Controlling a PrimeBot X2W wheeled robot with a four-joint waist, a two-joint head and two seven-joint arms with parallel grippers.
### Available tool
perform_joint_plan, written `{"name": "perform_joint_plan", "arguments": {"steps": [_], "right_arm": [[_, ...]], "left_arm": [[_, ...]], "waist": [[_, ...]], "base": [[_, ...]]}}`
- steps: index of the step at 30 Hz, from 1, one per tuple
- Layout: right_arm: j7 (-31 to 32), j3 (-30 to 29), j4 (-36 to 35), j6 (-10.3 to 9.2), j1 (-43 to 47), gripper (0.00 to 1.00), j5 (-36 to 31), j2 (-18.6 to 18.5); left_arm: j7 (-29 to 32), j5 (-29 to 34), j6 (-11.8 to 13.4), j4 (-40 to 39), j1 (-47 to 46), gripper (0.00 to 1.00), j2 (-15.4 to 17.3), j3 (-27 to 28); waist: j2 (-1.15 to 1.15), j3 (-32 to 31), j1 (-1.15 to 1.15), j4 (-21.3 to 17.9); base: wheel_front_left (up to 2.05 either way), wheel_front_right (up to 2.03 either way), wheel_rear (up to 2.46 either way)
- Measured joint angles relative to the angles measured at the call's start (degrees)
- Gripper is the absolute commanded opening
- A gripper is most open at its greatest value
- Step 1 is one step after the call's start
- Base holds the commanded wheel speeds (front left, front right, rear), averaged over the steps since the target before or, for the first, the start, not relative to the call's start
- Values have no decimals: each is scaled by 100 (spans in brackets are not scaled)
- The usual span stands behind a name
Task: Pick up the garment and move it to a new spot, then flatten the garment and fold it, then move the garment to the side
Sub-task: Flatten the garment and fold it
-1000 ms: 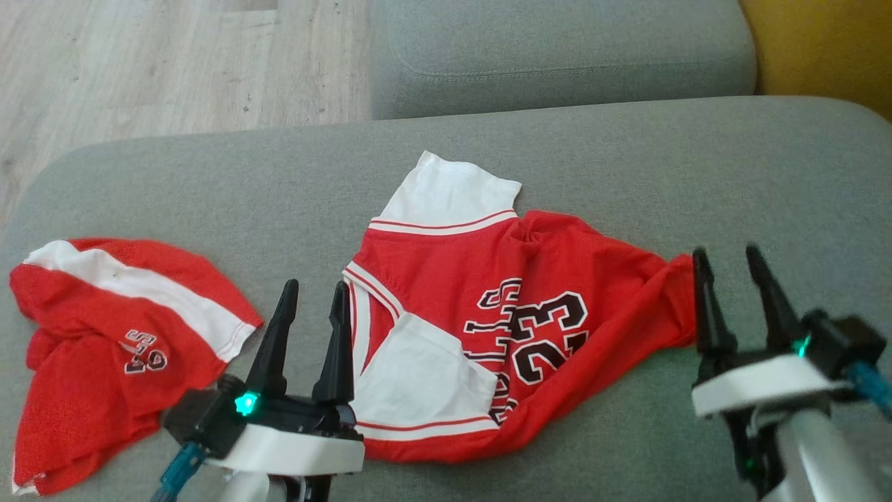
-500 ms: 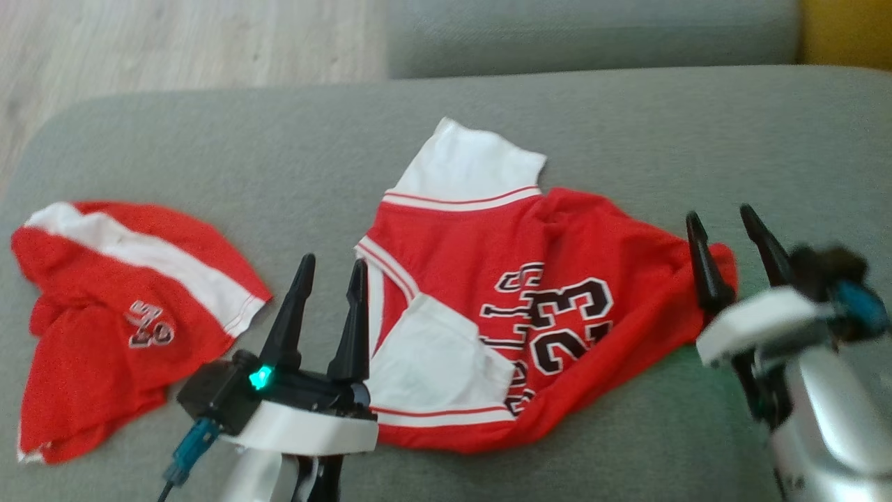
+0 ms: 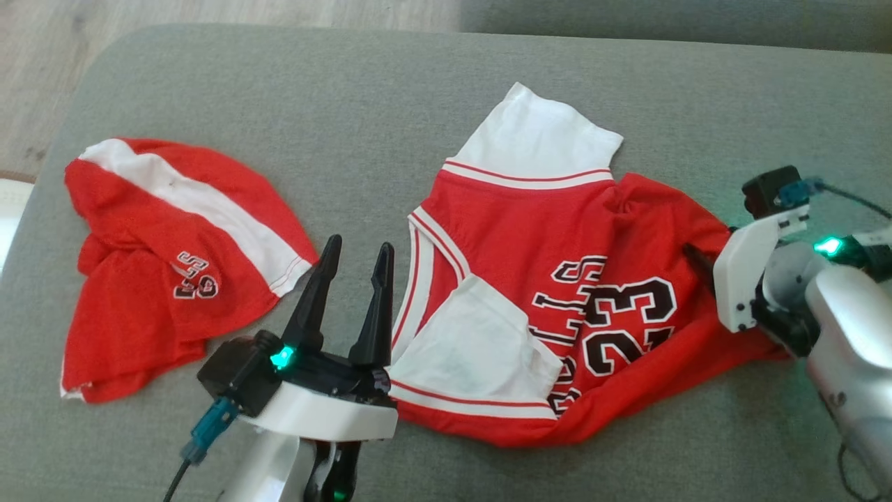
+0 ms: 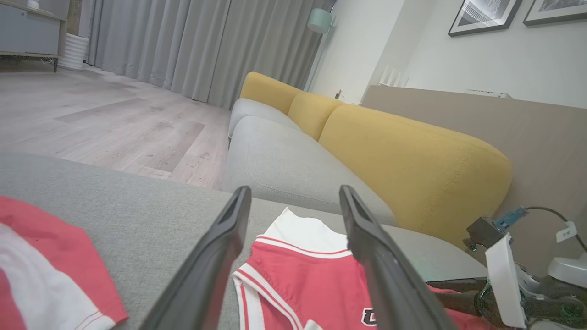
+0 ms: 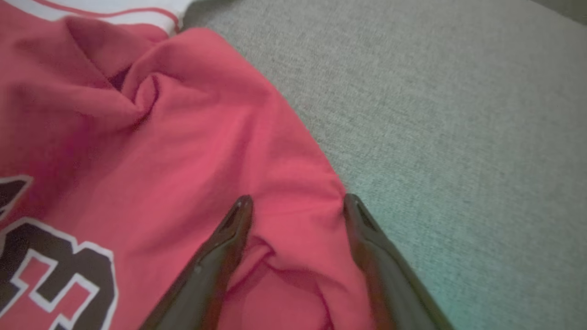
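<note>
**Item 1, garment.** Red jersey with white sleeves, a black-and-white "23" and black lettering. You find it crumpled near the middle of the grey seat cushion. One white sleeve is folded over its front and the other points away from the robot.

**Item 2, right gripper**. It sits at the jersey's right edge. In the head view you get one dark finger against the red cloth, and the white wrist housing covers the rest. The right wrist view supplies what is hidden there. The fingers are spread, with their tips at the jersey's edge and a small pucker of red cloth between them, and nothing is pinched. That view is soft, so you cannot tell whether the tips press into the cloth.

**Item 3, left gripper**. It is just left of the jersey, over bare cushion, with its fingers spread and empty. In the left wrist view the two fingers frame the jersey's far white sleeve. The right gripper lies low at that view's right edge, partly cut off.

**Item 4, second red garment**. It lies well left of the jersey and apart from it, bunched, with a white stripe and a small logo too small for you to read.

**Item 5, surroundings beyond the jersey, from the left wrist view.**
- another grey seat
- yellow back cushions
- wood floor
- grey curtains
- framed pictures, cut off at the top edge
</note>
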Motion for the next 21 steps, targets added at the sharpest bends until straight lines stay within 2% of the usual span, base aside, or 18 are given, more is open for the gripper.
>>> {"name": "perform_joint_plan", "arguments": {"steps": [4,5,7,11,16,21], "right_arm": [[486,487,27,0,-282,100,453,-227],[553,633,10,0,-337,0,541,-283],[641,855,-43,0,-410,0,720,-375],[313,920,15,0,-516,0,745,-472],[-502,896,308,0,-880,0,522,-522],[-1440,617,832,0,-1339,0,-122,-581]], "left_arm": [[0,-11,1,7,0,100,0,-7],[0,-12,1,9,0,100,0,-10],[0,-37,2,11,-1,100,-1,-13],[0,-49,2,15,-1,100,0,-11],[0,-49,2,36,0,100,-1,3],[0,-48,3,35,1,100,-1,10]], "waist": [[0,10,-1,56],[0,11,-1,66],[0,12,-1,72],[0,-4,-1,72],[0,-64,-1,32],[0,-76,-1,1]], "base": [[0,0,0],[0,0,0],[0,0,0],[0,0,0],[0,0,0],[0,0,0]]}}
